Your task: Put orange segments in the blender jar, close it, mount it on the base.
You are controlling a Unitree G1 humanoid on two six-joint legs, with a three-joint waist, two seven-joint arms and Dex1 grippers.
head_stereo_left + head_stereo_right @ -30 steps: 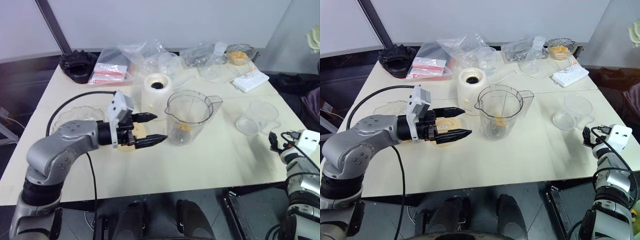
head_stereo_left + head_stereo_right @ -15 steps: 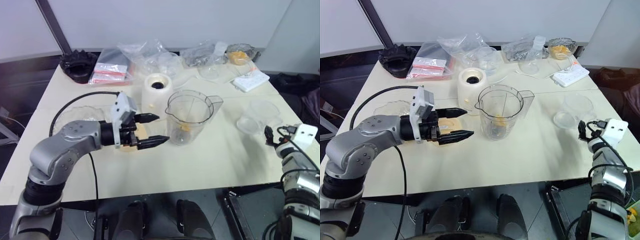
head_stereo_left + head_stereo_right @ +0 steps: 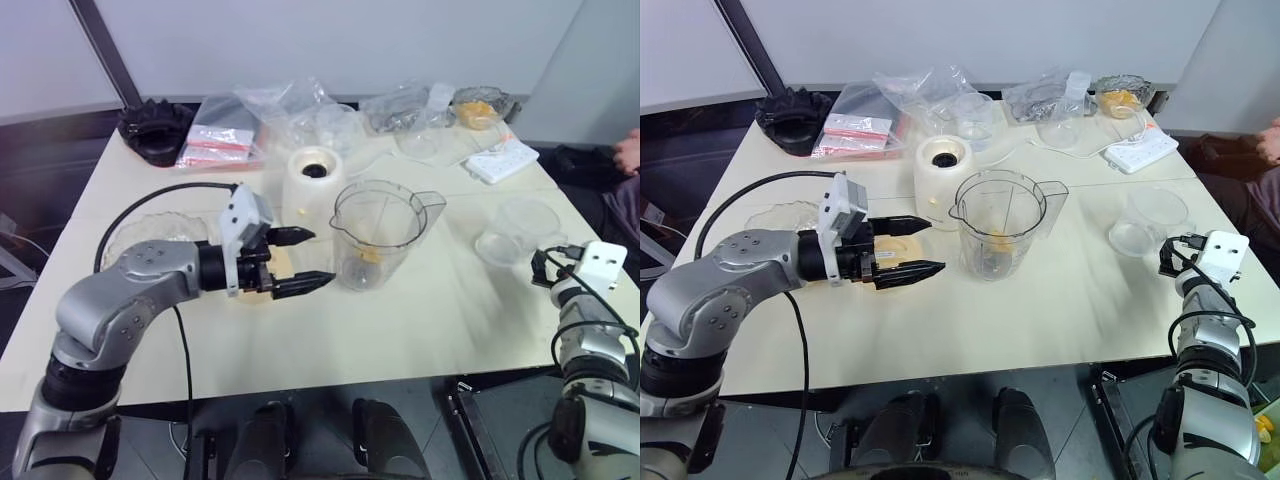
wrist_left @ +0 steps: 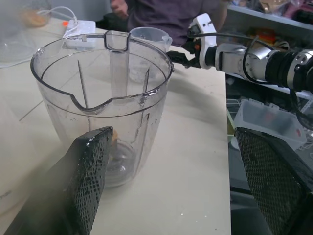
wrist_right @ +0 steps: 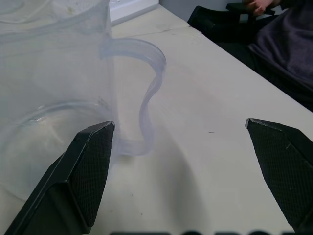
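While the left claw [image 3: 302, 260] hangs spread and empty beside the blender jar [image 3: 383, 232] at mid-bench, the right claw [image 3: 1170, 262], fingers wide, has crept toward the smaller clear cup [image 3: 1148, 222] at the right edge. One orange segment [image 3: 370, 256] lies in the jar, so loading likely continues.

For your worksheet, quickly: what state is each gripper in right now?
Left gripper: open, empty, beside the large clear plastic blender jar.
Right gripper: open, empty.
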